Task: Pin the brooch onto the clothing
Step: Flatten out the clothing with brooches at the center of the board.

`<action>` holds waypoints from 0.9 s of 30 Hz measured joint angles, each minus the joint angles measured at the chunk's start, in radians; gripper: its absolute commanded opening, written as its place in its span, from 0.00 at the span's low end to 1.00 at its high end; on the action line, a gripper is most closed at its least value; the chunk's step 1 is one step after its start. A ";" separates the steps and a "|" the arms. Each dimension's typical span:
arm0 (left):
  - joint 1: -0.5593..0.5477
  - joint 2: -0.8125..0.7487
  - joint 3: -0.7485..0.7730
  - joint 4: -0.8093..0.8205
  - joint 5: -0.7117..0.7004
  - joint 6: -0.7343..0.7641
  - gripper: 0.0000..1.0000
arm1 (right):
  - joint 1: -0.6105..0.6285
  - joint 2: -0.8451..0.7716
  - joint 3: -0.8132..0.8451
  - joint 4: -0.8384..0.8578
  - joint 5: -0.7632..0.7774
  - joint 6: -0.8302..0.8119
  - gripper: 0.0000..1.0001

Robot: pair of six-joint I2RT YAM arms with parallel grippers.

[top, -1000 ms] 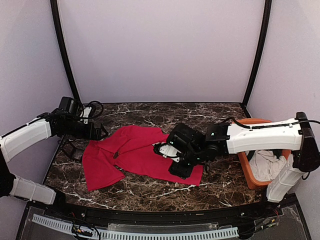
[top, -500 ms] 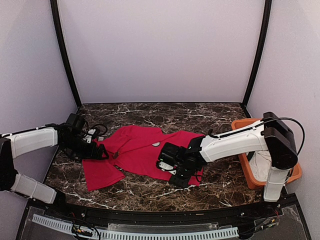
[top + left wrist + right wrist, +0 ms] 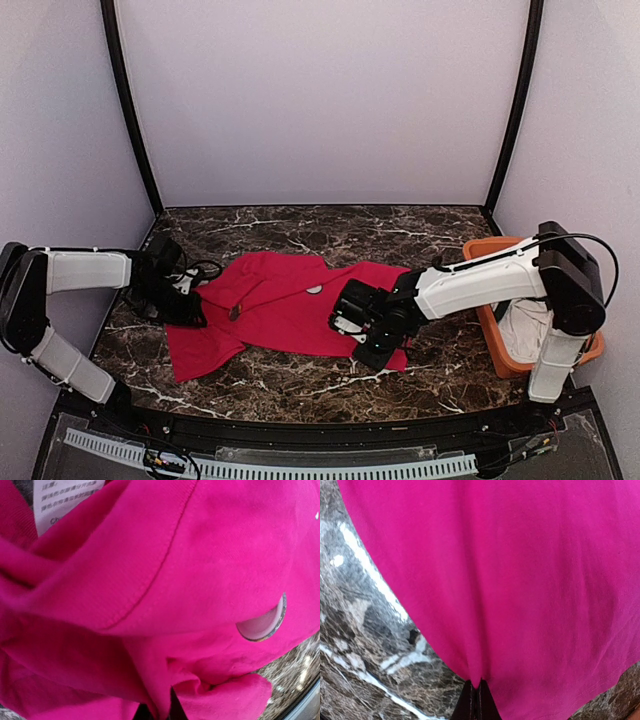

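Red T-shirt flat on marble table, long axis left-right between the arms. Left gripper nipped on its left-edge fold, right gripper clamped on the near-right hem. Brooch mid-shirt, up-left of right gripper, nearer that arm.

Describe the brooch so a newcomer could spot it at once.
On the dark marble table, find the red T-shirt spread across its middle. The brooch sits on its far half: a small pale disc with a silvery rim, the only shiny round thing on red fabric.
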 measured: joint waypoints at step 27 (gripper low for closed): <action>-0.005 -0.118 0.114 -0.140 0.059 0.084 0.74 | -0.043 -0.049 0.152 -0.465 0.027 0.067 0.51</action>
